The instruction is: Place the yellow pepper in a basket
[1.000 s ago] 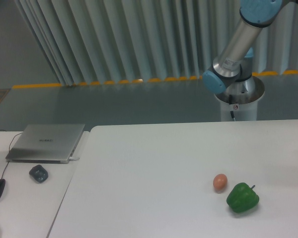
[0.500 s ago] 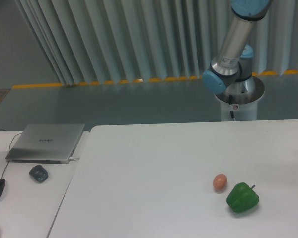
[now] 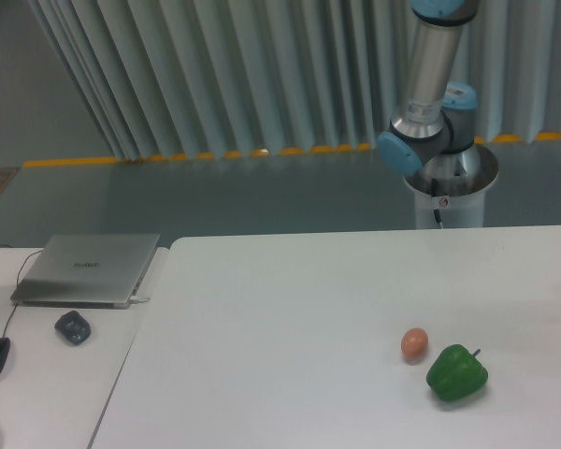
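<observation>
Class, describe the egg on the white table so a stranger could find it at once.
Start at the large white table and look toward its right side. Beside the green pepper, just to its left, sits the egg: small, smooth and brownish-pink, far smaller than the lobed green pepper.

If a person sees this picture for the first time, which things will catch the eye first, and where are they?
The bright green pepper stands out at the front right of the white table, with a small brown egg just to its left, close but apart. Behind the table at the upper right rises the silver and blue robot arm; its gripper is out of view. A closed laptop lies on the side desk at the left.
</observation>
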